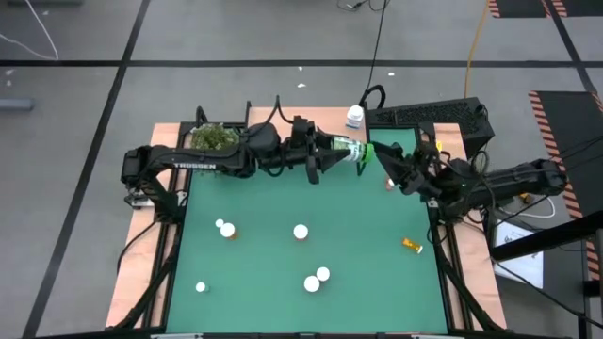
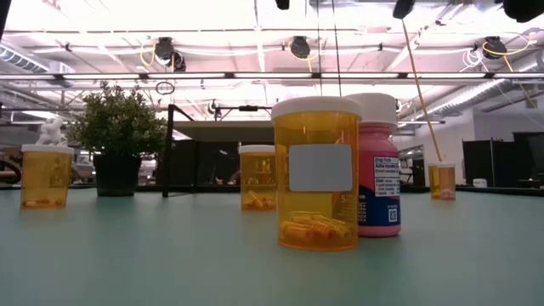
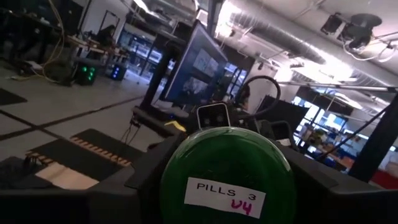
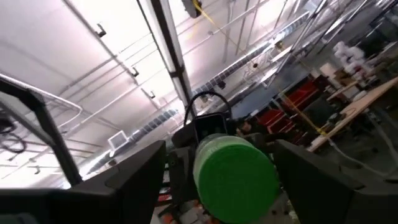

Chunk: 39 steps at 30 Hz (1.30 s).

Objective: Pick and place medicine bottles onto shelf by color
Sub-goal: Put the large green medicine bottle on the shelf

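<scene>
Closest to the low camera, an orange bottle (image 2: 316, 173) stands upright on the green mat (image 1: 283, 259), a pink bottle (image 2: 377, 166) touching or just behind it; other small bottles are scattered, two at the left close together and an orange one at the right on its side. Above the mat's far edge, the green-capped bottle (image 1: 350, 149) hangs between both arms, long axis roughly level and running left to right, cap end (image 4: 234, 172) facing the right gripper (image 1: 383, 155). Left gripper (image 1: 325, 153) is clenched around its body. Right gripper's fingers flank the cap, contact unclear; cannot tell whether closed. Step, by my reading: mid-air handover, left to right. Next move calls for a firm right grasp before left releases, then carry to the shelf, which I cannot pick out with certainty.
</scene>
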### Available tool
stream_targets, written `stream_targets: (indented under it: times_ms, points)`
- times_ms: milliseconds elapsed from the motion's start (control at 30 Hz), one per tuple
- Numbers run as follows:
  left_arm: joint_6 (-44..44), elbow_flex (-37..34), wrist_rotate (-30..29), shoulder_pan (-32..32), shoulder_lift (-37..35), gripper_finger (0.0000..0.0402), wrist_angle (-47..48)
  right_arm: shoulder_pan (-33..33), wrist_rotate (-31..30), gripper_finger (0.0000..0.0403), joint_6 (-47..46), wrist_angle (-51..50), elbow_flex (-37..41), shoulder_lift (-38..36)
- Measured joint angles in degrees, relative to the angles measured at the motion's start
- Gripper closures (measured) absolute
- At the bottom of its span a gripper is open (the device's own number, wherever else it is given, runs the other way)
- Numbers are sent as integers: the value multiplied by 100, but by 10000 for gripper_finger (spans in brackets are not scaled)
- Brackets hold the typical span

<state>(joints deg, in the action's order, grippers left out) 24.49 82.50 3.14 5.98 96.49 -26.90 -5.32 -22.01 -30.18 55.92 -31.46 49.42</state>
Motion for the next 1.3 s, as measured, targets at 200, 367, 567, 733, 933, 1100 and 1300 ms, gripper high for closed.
stream_targets:
  times_ms: [200, 367, 567, 733, 933, 1100, 1300]
  points:
    - [2, 0, 47, -9, -2, 175, -15, 241, 709, 110, -362, -7, -219, 425]
    - [-52, 0, 30, -4, -2, 176, 0, 269, 699, 129, -512, -85, -232, 550]
    - [-170, 0, 4, 2, -2, 164, -6, 292, 563, 209, -488, -124, -232, 524]
    - [-146, 0, 43, 5, 0, 152, 21, 370, 580, 213, -459, -336, -232, 443]
    - [-134, -4, 707, 332, -321, 112, 974, 492, 554, 213, -316, -1573, -535, 144]
    - [-609, 2, 868, 745, -955, 60, 2858, 834, 284, 213, 43, -5570, -2162, 29]
    - [-1107, 0, 677, 1059, -1397, 26, 4338, 1718, 233, 213, 865, -9138, -4469, 1074]
